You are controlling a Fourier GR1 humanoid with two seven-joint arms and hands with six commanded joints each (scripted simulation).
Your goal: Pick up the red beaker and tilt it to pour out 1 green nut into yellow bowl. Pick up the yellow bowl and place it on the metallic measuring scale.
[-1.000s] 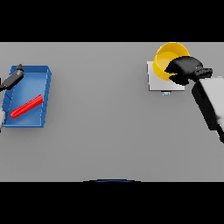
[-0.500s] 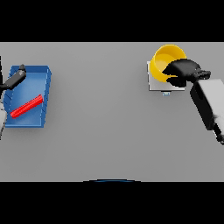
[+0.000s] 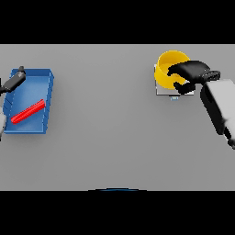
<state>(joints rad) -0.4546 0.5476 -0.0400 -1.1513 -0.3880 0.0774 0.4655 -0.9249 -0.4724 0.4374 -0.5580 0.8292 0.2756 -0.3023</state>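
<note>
Yellow bowl (image 3: 168,67) on metallic scale (image 3: 162,89), right hand (image 3: 192,72) open around rim, blue tray (image 3: 37,125) far left.

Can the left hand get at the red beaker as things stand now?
Probably yes. The red beaker lies on its side in the blue tray, uncovered. The left hand hovers at the tray's far left corner, with nothing between them.

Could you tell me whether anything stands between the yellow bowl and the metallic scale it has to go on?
Nothing visible does: the yellow bowl already sits over the metallic scale, with the right hand on its near rim.
</note>
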